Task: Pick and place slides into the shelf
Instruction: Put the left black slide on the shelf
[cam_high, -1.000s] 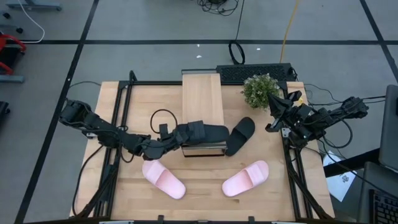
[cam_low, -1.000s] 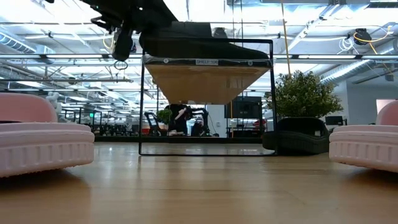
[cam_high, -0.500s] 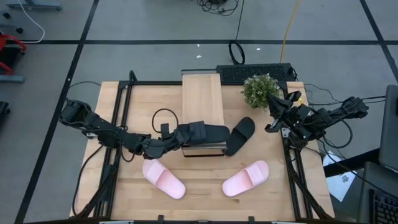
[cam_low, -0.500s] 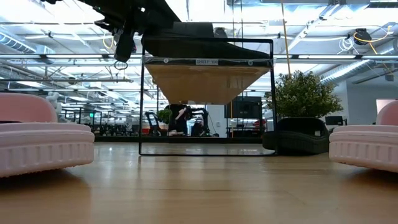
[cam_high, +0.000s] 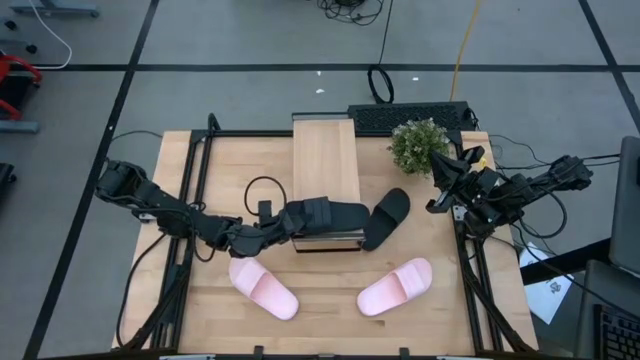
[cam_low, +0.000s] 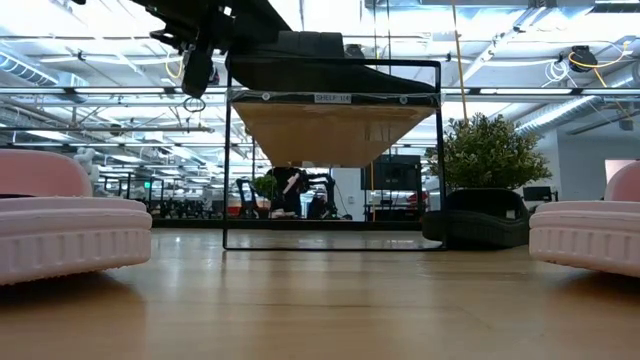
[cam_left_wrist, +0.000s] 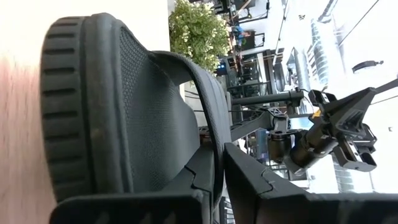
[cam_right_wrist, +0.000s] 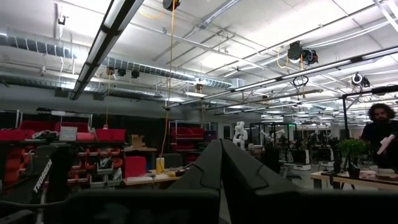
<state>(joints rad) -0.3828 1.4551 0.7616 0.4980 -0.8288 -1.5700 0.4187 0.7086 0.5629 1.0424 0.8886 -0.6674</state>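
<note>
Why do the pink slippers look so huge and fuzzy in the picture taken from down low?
In the low view, the pink slides sit right by the camera, so they loom large and soft-edged, while the shelf farther back looks crisp; in the high view, the same pink slides look small and sharp.

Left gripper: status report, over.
Left gripper on black slide at near end of shelf top; grip cannot be judged. Right gripper shut, parked at right table edge. Second black slide leans beside shelf; two pink slides in front.

High view: overhead, straight down. Low view: surface level, facing the shelf (cam_low: 330, 130), shared by both.
</note>
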